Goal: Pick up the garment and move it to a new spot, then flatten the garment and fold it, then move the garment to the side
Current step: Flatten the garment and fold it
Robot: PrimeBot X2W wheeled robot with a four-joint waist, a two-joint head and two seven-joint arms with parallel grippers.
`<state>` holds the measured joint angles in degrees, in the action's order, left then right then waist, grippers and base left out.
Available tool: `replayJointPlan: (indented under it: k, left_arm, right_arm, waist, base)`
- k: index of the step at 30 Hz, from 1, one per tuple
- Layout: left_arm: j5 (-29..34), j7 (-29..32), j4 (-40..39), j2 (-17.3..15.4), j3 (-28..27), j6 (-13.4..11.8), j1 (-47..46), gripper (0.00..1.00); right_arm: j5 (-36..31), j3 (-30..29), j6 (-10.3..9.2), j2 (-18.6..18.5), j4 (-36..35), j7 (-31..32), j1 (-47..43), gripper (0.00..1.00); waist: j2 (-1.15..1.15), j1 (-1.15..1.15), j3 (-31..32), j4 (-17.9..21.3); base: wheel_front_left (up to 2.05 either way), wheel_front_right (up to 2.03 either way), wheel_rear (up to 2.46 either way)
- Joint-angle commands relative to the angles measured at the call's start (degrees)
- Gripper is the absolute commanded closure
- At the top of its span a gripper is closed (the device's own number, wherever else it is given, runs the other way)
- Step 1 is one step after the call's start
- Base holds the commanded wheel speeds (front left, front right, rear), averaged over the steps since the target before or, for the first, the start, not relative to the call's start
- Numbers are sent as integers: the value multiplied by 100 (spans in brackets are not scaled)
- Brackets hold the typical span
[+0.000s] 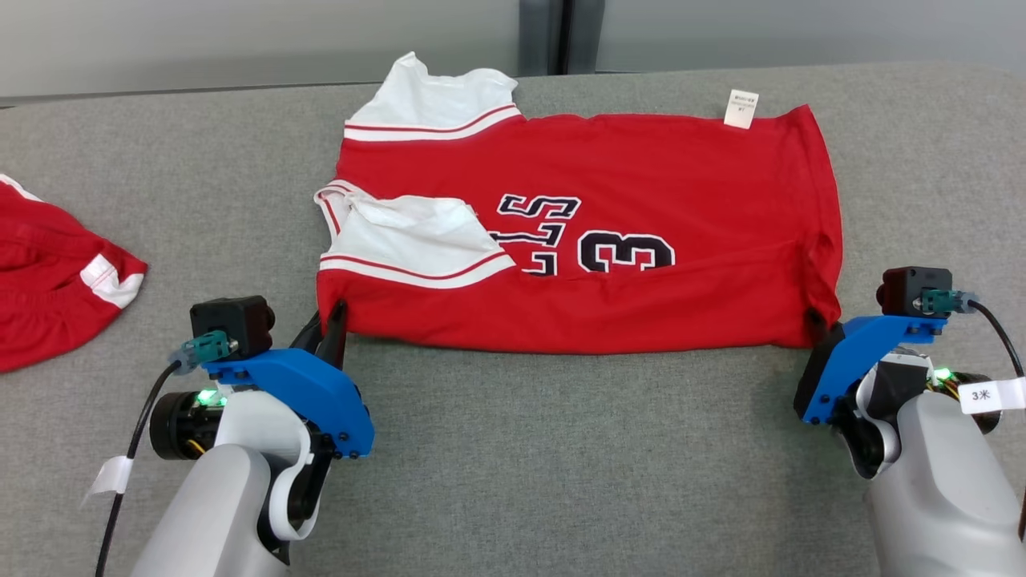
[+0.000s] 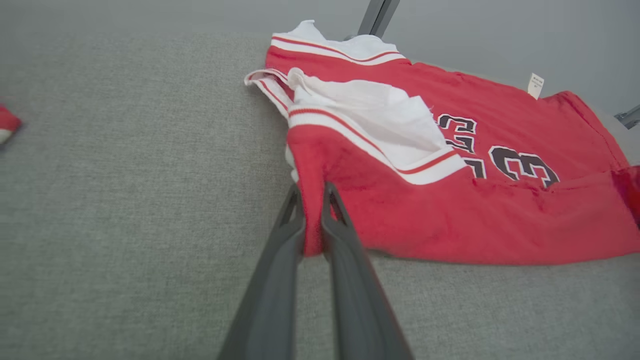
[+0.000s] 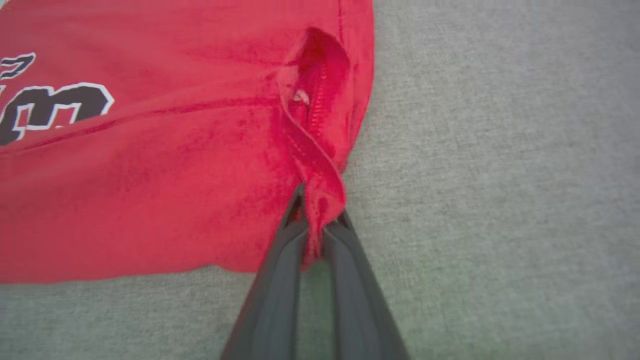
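The garment (image 1: 609,216) is a red jersey with white sleeves and dark numerals, lying partly folded across the grey table. My left gripper (image 1: 333,320) is shut on the garment's near left corner; in the left wrist view the fingers pinch red cloth (image 2: 312,220) between them. My right gripper (image 1: 816,322) is shut on the near right corner, where the right wrist view shows a bunched hem (image 3: 320,200) caught between its fingers. A white label (image 1: 741,108) sticks up at the far edge.
A second red and white garment (image 1: 48,280) lies at the table's left edge. The grey cloth-covered table (image 1: 561,449) runs bare in front of the jersey. A pale wall with a dark post (image 1: 553,36) stands behind the far edge.
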<state>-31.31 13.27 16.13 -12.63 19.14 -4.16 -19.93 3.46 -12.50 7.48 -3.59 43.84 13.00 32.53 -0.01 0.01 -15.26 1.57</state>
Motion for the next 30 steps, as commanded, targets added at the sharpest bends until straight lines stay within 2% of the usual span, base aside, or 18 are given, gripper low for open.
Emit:
replayJointPlan:
  k: [1,8,12,17,24,27,30]
  left_arm:
    - [6,-44,-75,-56,-16,-3,75,100]
    - [-25,74,-711,-244,-6,-38,381,100]
    - [-63,281,-1303,-398,-18,-135,766,100]
    - [-114,503,-1947,-579,-13,-291,1364,100]
    - [-255,745,-2705,-742,-53,-669,2593,100]
    - [-297,686,-2762,-681,-93,-835,2902,100]
    - [-367,651,-2641,-607,-84,-869,3001,100]
  right_arm:
    - [72,15,2,-34,8,-84,41,100]
    - [592,241,2,-218,-435,-43,-262,100]
    - [983,414,2,-403,-1099,157,-740,100]
    - [1317,521,2,-449,-2005,471,-1534,100]
    - [1452,236,2,-229,-3510,866,-3098,100]
    - [1513,120,2,-64,-3840,976,-3536,100]
    - [1486,99,2,24,-3913,995,-3733,100]
  waist:
    - [1,-1,66,15]
    - [1,-1,444,-20]
    - [1,-1,626,-62]
    - [1,-1,727,-85]
    - [1,-1,777,-137]
    - [1,-1,776,-126]
    - [1,-1,768,-106]
  base:
    - [0,0,0]
    - [0,0,0]
    - [0,0,0]
    - [0,0,0]
    - [0,0,0]
    - [0,0,0]
    - [0,0,0]
